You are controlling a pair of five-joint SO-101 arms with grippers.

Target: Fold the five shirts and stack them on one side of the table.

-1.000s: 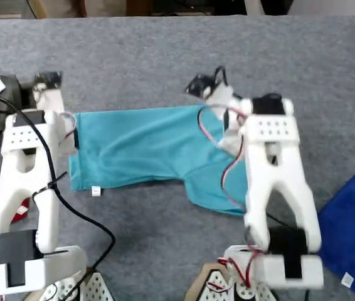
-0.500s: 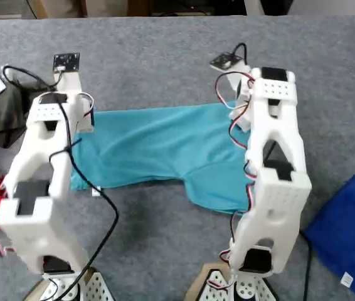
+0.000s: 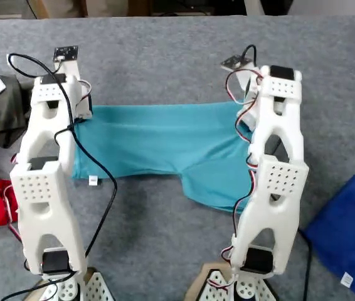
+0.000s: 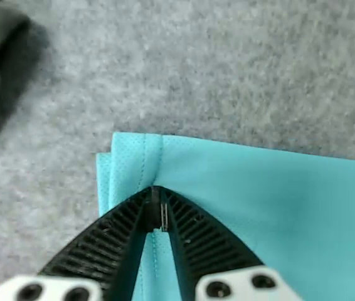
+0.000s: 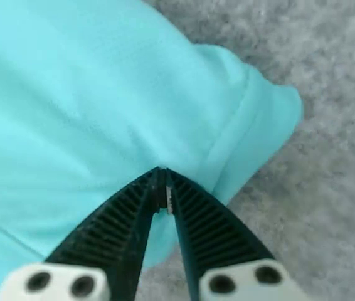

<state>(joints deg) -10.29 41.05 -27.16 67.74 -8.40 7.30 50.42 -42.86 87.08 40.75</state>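
Teal shirt | left pincer resting shut on hem | right pincer resting shut near edge

Grey, felt-like table surface under even light; beyond its far edge, a dark strip holding what may be wooden furniture legs and, toward the right corner, a pale panel

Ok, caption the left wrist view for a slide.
Left gripper pressing on the teal shirt near its hemmed corner on grey felt.
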